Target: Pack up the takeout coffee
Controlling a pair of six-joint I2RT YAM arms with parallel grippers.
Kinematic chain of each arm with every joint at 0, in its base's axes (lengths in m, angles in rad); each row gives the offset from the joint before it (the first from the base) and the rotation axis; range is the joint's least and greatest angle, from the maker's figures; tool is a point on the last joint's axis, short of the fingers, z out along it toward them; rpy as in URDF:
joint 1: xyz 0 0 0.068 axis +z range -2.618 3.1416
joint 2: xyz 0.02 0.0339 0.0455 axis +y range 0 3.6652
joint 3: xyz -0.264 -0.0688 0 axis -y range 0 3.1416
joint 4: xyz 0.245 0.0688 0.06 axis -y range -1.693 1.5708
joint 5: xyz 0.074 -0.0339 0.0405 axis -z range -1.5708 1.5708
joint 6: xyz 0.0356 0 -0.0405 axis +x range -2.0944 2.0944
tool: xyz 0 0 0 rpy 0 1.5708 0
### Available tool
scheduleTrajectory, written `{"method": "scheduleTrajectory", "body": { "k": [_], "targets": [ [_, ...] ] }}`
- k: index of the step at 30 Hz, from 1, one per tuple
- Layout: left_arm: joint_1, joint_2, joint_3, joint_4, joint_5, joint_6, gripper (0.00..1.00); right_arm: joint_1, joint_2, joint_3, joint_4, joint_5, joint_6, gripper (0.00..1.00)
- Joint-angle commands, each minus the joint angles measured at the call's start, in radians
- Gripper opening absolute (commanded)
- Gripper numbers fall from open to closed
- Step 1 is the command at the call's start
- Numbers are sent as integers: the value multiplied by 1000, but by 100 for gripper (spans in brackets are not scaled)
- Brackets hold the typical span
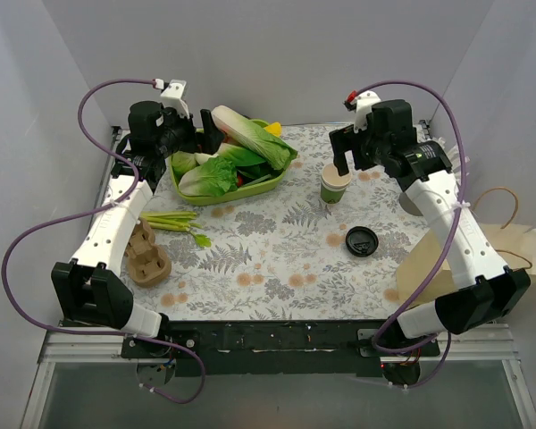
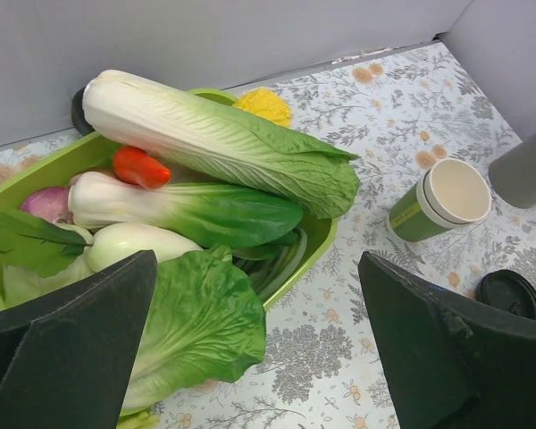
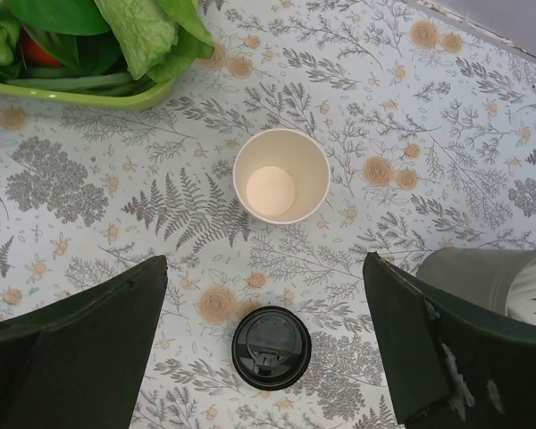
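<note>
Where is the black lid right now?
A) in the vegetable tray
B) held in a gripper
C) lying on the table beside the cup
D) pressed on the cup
C: the lid lies flat on the table, apart from the open cup.

Green cup, black lid, white tablecloth with grey ferns.

The small green paper cup looks matt, its cream inside smooth, and the round black plastic lid at its 6 o'clock shows a faint sheen. The lime-green plastic tray is smooth and glossy. At the table's 3 o'clock, the brown paper bag is matt.
</note>
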Motion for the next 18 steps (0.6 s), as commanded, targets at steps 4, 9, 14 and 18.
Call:
{"method": "scheduleTrajectory", "body": {
  "k": [4, 9, 14, 18],
  "targets": [
    [1, -11, 31, 0, 172, -26, 98, 10, 49, 78, -26, -214, -308, 97],
    [1, -28, 12, -11, 240, -32, 98, 10, 233, 204, -155, -233, -336, 88],
    [3, -58, -30, -12, 248, -12, 98, 8, 341, 231, -159, -249, -363, 77],
    [3, -80, -53, -12, 254, -9, 98, 8, 402, 255, -166, -249, -397, 68]
  ]
}}
